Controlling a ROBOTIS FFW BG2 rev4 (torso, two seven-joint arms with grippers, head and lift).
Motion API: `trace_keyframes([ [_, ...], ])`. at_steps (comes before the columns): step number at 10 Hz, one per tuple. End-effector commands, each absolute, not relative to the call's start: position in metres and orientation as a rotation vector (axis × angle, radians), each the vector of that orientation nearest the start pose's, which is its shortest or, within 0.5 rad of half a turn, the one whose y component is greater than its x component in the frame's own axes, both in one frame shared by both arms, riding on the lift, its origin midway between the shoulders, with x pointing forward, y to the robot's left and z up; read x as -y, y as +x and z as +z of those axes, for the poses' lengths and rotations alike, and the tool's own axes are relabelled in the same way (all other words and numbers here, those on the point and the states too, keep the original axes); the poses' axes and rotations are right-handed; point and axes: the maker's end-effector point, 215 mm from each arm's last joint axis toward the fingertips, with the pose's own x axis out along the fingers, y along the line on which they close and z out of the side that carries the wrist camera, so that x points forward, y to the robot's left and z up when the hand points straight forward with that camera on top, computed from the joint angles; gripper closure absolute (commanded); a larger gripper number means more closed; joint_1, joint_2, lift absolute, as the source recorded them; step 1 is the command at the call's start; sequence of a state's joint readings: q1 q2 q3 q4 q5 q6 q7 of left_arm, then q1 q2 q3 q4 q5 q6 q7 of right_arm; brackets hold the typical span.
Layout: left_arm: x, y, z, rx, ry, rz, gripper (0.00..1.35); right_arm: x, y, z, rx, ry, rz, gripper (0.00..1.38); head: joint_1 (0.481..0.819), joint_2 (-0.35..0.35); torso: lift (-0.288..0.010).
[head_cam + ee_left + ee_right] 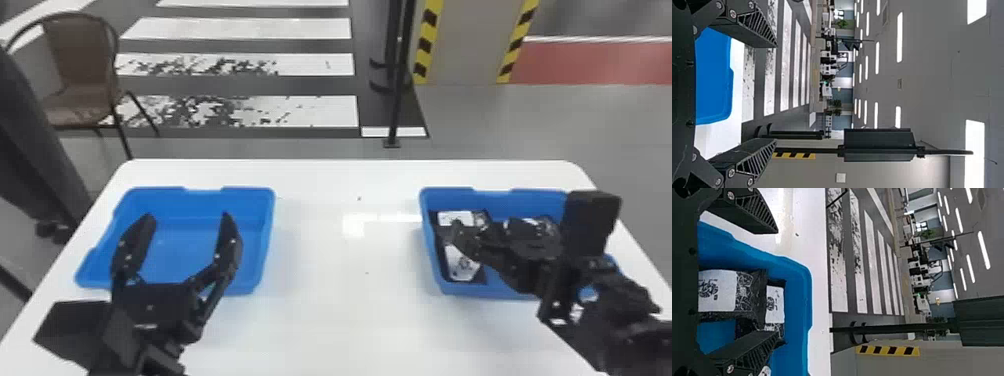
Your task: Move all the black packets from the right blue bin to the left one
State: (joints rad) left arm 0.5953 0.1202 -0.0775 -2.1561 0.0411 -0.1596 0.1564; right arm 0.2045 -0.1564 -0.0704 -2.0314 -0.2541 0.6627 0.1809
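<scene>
Bright indoor light from overhead.
I see ceiling lights (899, 37) glaring white in both wrist views, and a pale reflection shining off the table (320, 320).

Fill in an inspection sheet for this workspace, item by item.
Surface: white table, a few dark specks.
Left bin: blue, no packets seen inside.
Right bin: blue, holds black packets with white labels; partly hidden, count unclear.
Clutter: nothing seen beyond the specks.
Left hand: open, empty, over the left bin.
Right hand: open, empty, at the right bin.
Cables: nothing seen.
Surroundings: brown chair, white floor stripes, pillar with yellow-black edging.
</scene>
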Motion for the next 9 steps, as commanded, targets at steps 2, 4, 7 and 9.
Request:
trace_keyframes([
  [2,-0.225,0.417,-0.273,0.140,-0.012,0.027,0.19,0.256,0.519,-0.416,-0.470,0.078,0.159,0.11,0.695,-0.015,-0.140],
  [4,-0.225,0.417,-0.272,0.143,-0.012,0.027,0.19,0.262,0.520,-0.429,-0.503,0.079,0.146,0.11,0.695,-0.040,-0.140],
  [7,-0.223,0.418,-0.272,0.143,-0.006,0.024,0.19,0.252,0.513,-0.439,-0.543,0.081,0.163,0.11,0.695,-0.039,-0.140],
  [9,-0.223,0.418,-0.271,0.146,-0.005,0.023,0.19,0.246,0.509,-0.448,-0.582,0.083,0.173,0.11,0.695,-0.033,-0.140],
])
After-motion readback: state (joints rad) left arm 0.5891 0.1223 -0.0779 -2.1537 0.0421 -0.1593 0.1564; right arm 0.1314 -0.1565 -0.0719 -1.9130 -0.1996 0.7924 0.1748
